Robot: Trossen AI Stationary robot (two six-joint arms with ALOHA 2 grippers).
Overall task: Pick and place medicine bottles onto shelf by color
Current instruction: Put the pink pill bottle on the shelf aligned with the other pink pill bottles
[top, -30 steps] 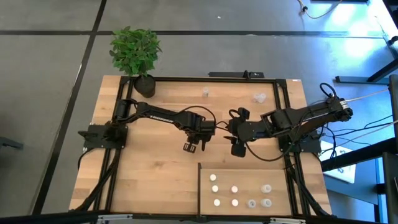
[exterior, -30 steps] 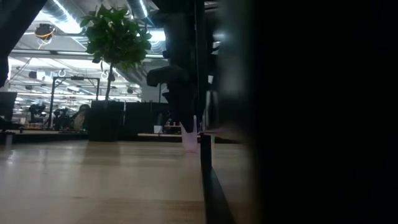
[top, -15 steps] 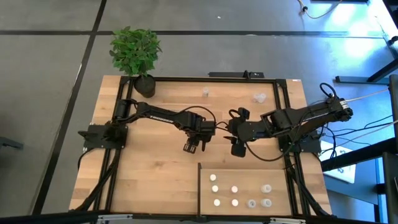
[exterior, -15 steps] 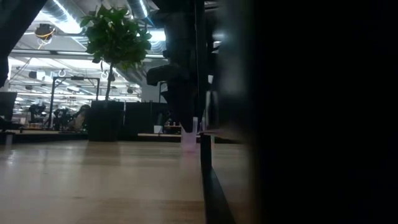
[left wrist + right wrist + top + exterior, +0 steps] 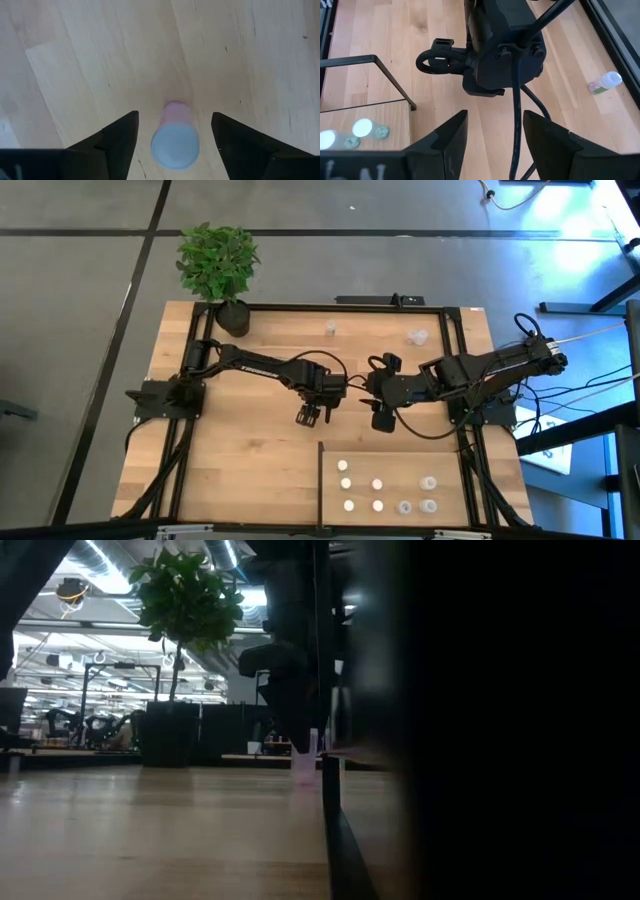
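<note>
Eight small round bottles are standing on the shelf (image 5: 330, 485), a pale smooth panel with a thin black edge, just beyond and below the two pincers in the high view: five white-capped ones (image 5: 377, 484) toward the left pincer's side and three translucent grey ones (image 5: 428, 483) toward the right. Two more are on the planked wooden bench (image 5: 240, 450) well beyond the pincers, a clear one (image 5: 330, 330) and a greenish one with a pale cap (image 5: 603, 82). A pinkish bottle (image 5: 174, 137) with a pale round cap is standing upright on the bench between the fingers (image 5: 117, 140) of the left pincer (image 5: 311, 416), which is spread wide around it without touching. The right pincer (image 5: 381, 418) is waiting just beside the left one, its fingers also parted with nothing between them. A potted plant (image 5: 218, 265) is sitting at the bench corner behind the left arm. Since the earlier frames, the left pincer has barely moved, and the bottles are keeping their places.
</note>
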